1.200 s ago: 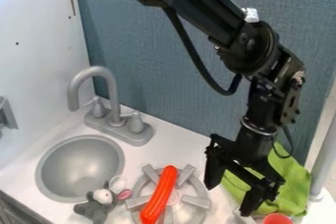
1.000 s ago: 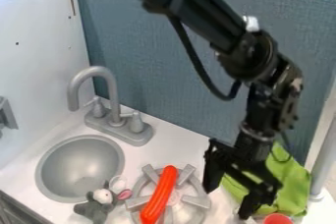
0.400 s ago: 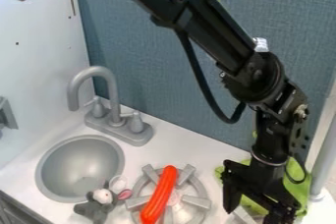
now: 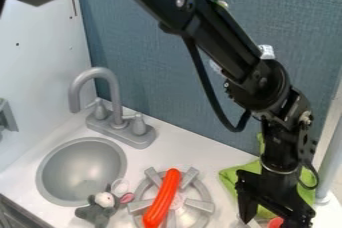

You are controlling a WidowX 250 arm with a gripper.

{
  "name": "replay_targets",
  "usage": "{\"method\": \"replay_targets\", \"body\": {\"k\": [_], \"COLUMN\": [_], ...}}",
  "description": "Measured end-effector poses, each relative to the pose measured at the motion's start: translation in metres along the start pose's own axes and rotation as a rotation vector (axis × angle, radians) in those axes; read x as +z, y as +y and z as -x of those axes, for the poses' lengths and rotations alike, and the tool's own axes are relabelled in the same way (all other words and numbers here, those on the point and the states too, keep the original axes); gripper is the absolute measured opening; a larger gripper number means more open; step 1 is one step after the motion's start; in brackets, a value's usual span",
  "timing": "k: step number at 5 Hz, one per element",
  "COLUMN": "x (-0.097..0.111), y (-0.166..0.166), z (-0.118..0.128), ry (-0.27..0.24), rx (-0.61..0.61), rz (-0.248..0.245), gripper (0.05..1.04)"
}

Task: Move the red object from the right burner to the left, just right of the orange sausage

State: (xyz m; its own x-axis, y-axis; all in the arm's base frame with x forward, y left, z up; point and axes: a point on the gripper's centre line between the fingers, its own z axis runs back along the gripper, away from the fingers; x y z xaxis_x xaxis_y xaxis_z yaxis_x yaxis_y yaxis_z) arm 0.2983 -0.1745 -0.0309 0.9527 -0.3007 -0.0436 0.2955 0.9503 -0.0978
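The fingers [image 4: 274, 218] are being lowered toward the view's right, spread wide, nothing visibly gripped; between them a red cup [image 4: 275, 223] is being framed, possibly being tipped if off-centre closing is attempted.

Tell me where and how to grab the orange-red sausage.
Grip the sausage around mid-length, coming straight down from above and closing across its narrow width. It's long, slender and rounded, lying along the stove burner with its top exposed. Both long sides look reachable, though the burner's spokes probably limit how low you can go.
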Motion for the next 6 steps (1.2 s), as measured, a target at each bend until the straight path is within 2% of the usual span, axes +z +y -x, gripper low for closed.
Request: {"method": "replay_targets", "body": {"k": [1, 2, 3, 4, 5, 6], "x": [0.000, -0.010, -0.008, -0.016, -0.023, -0.031], "y": [0.002, 0.014, 0.016, 0.023, 0.024, 0.021], "z": [-0.005, -0.010, -0.012, -0.012, -0.019, -0.020], "ry": [-0.004, 0.020, 0.016, 0.039, 0.034, 0.044], "rx": [0.003, 0.037, 0.032, 0.046, 0.048, 0.051], "rz": [-0.002, -0.009, -0.013, -0.017, -0.006, 0.011], "gripper": [1.000, 1.000, 1.000, 1.000, 0.945, 0.662]}}
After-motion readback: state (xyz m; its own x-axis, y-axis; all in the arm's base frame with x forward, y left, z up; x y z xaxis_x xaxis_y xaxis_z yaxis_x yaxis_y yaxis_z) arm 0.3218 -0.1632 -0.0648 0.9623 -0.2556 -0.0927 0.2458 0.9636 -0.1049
